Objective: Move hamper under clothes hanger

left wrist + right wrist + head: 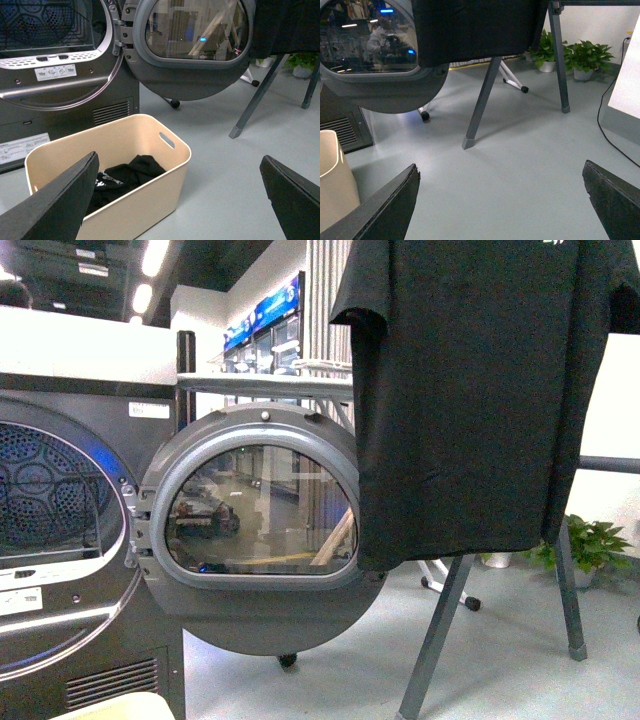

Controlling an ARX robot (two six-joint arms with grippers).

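The left hand [178,167] and right hand [500,172] are held spread, empty, ready for gripping the hamper [145,200]; the clothes rack [255,97] is located at its 2 o'clock.

left gripper [177,159] and right gripper [500,166]: each shows two matte black, wedge-shaped fingers [55,205], broad at the base and tapering to a blunt tip, with flat dull faces and slightly rough, ragged-looking edges along the inner side.
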